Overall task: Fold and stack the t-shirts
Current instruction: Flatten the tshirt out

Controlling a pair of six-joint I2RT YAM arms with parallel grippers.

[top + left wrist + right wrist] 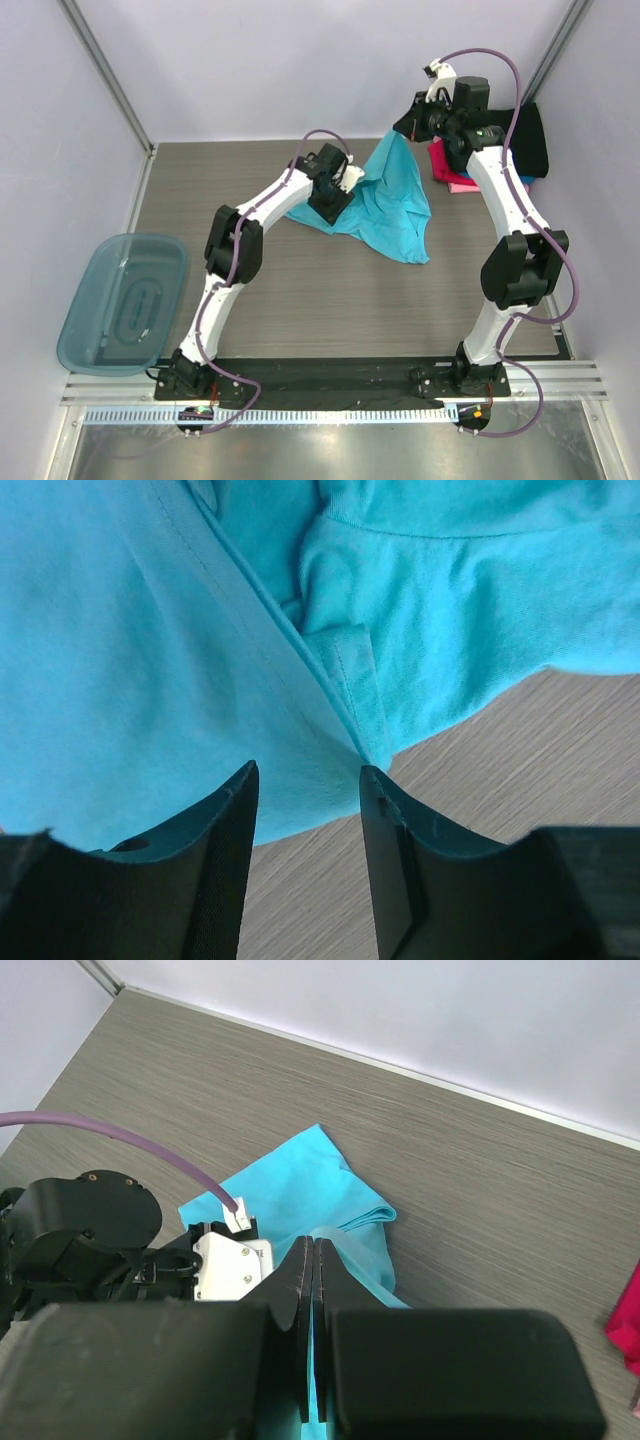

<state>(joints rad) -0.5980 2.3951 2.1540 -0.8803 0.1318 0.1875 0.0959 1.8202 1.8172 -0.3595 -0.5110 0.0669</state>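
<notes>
A bright turquoise t-shirt lies crumpled on the wood table, with one corner lifted toward the back right. My right gripper is shut on that raised part; turquoise cloth shows between its closed jaws. My left gripper is open at the shirt's left edge. In the left wrist view the shirt's hem lies between the fingers, with bare table only nearer their bases. Pink/magenta and black t-shirts lie folded at the back right.
A translucent blue-grey plastic bin stands off the table's left edge. The folded stack sits under and behind the right arm; a strip of blue cloth shows at its edge. A pink edge shows in the right wrist view.
</notes>
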